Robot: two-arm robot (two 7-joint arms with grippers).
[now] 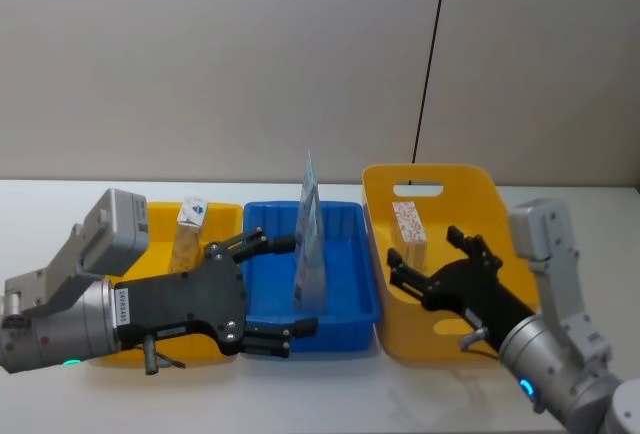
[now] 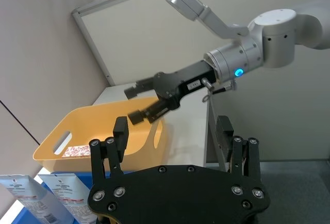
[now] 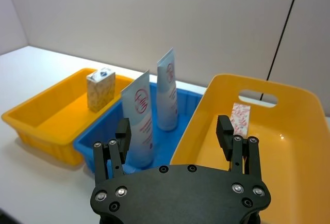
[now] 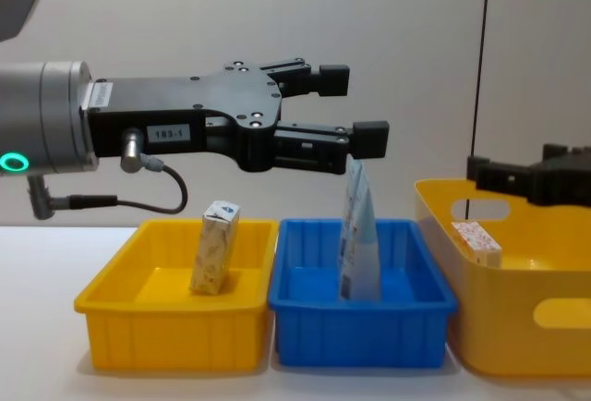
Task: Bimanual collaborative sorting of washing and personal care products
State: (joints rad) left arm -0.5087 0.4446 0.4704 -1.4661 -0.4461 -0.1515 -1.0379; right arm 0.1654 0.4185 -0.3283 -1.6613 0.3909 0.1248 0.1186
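Note:
A cream carton (image 1: 190, 234) (image 4: 214, 247) with a blue top mark stands in the left yellow bin (image 4: 120, 304). Two tall pale-blue pouches (image 3: 139, 118) (image 3: 166, 95) stand upright in the blue bin (image 4: 369, 327). A white box with red-orange print (image 1: 410, 232) (image 4: 477, 239) leans inside the tall right yellow bin (image 1: 430, 169). My left gripper (image 1: 297, 286) (image 4: 355, 108) hovers open above the blue bin, beside the tops of the pouches, with nothing held. My right gripper (image 1: 422, 259) (image 3: 174, 131) is open over the right yellow bin, close to the white box and apart from it.
The three bins stand side by side on a white table (image 1: 60, 204), in front of a plain wall (image 1: 250, 54). The right bin is taller and has handle slots (image 1: 417, 190). In the left wrist view the right arm (image 2: 258, 43) reaches over that bin.

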